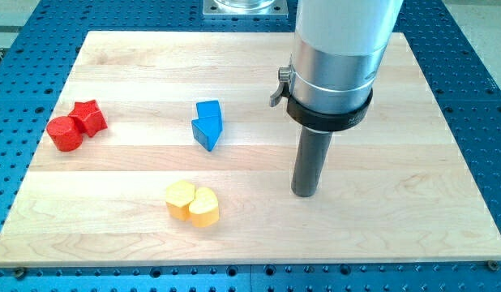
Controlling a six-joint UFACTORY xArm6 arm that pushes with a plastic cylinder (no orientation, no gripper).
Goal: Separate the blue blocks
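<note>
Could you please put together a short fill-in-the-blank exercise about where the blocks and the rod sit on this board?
1. The two blue blocks are ____ each other.
2. My tip lies to the view's ____ of the blue blocks.
3. The red blocks sit near the board's ____ edge in the view.
4. The blocks nearest the view's bottom are ____.

Missing words: touching; right; left; yellow

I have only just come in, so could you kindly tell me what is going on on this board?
A single robot arm ending in a dark rod is working over a wooden board. My tip rests on bare wood, to the view's right of the two blue blocks, touching neither. Those blocks are pressed together, so separating them is not yet done. Two red blocks and two yellow blocks sit untouched.
</note>
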